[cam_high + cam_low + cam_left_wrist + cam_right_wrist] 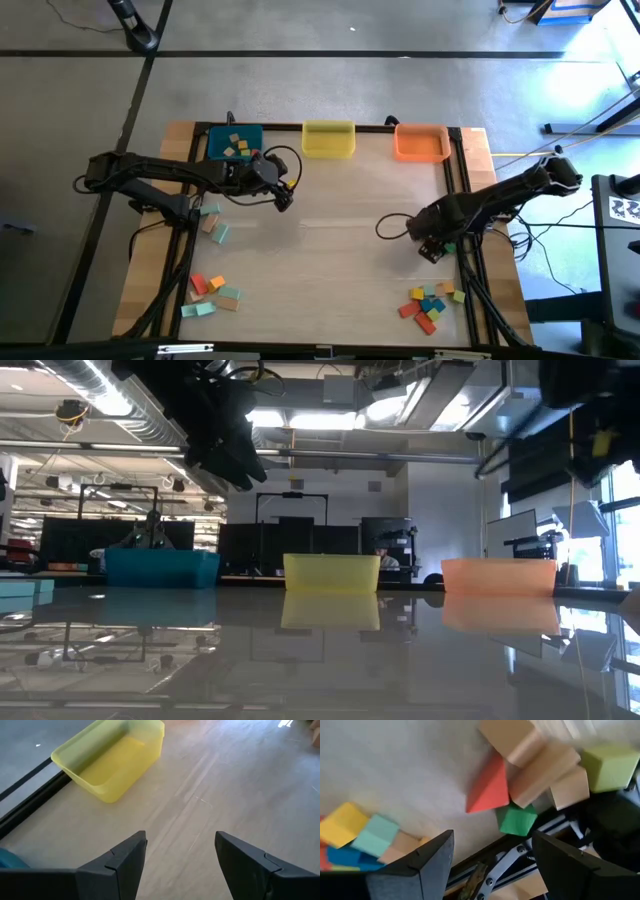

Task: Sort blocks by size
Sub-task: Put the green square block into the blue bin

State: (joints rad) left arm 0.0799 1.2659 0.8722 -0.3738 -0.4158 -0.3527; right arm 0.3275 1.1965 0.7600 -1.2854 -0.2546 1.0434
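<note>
A: Take the yellow bin [328, 139] as our marker. Where are the arms?

B: The left gripper [283, 200] hangs just off the yellow bin's left front corner, next to the blue bin [236, 143]. Its jaws stand apart with nothing between them, only bare table [210, 785] below.

A: And the right one?

B: The right gripper [430, 250] is well off from the yellow bin, toward the table's right front, jaws also spread and empty. Just ahead of it lie a red wedge [490, 787], a green cube [517, 819] and tan blocks [540, 757].

A: The rest of the blocks?

B: Some sit in the blue bin; a cluster [430, 303] lies far from the yellow bin at the right front, another pile [213, 293] at the left front
</note>
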